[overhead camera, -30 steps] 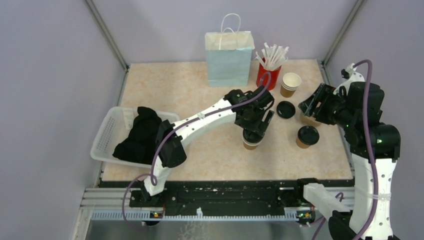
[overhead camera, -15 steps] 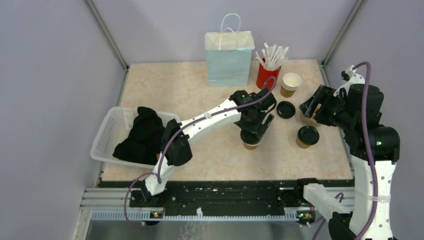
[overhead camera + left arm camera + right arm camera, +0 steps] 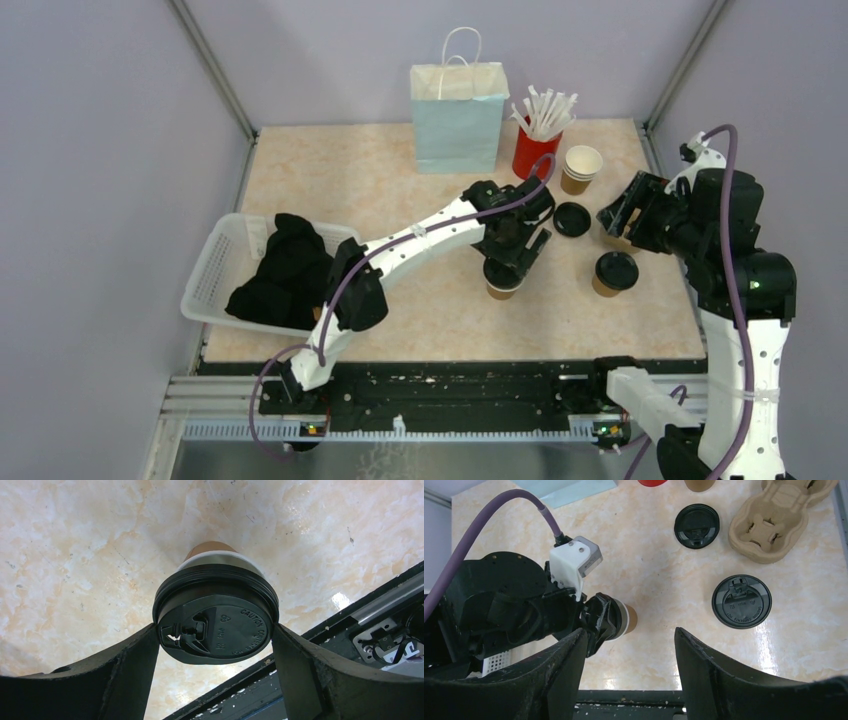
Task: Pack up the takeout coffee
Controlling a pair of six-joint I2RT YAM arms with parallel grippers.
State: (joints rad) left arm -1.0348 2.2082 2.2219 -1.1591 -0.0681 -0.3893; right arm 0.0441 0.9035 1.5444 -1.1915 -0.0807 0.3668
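Not yet lidded coffee cup (image 3: 500,284) stands mid-table; left gripper (image 3: 215,630) straddles its lid (image 3: 222,642), fingers (image 3: 130,670) at the rim, can't tell if squeezing, probably for fitting it onto the cup. Right gripper (image 3: 629,640) hovers spread, empty.

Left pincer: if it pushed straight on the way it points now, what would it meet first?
The black lid of the brown cup right below the left pincer, framed by its fingers. Whether they touch its rim is unclear.
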